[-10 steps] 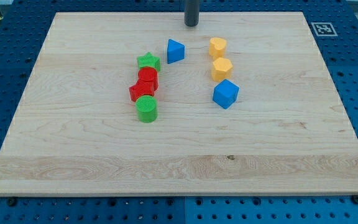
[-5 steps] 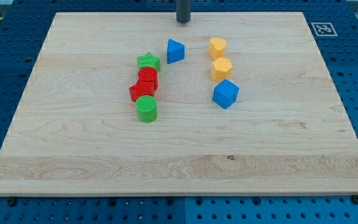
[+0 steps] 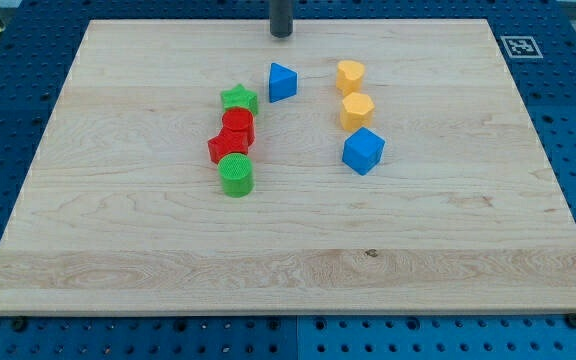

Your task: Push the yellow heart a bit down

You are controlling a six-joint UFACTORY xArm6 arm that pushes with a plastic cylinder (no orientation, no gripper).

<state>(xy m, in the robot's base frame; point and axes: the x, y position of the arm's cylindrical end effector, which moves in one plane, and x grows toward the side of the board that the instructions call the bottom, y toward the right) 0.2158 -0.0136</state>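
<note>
Bench [image 3: 118, 260]: pale wooden board carrying eight blocks. Yellow heart [image 3: 350, 76]: upper right of the cluster, just above a yellow hexagonal block [image 3: 357, 109], with a blue cube [image 3: 363, 150] below that. Blue triangular block [image 3: 282, 81]: left of the heart, apart from it. Left column, top to bottom, touching: green star [image 3: 239, 98], red block [image 3: 238, 125], a second red block [image 3: 226, 146], green cylinder [image 3: 236, 174]. My tip [image 3: 281, 34]: at the board's top edge, above the blue triangular block, up and left of the yellow heart, well apart. Jaws: the arm carries none, only the rod
</note>
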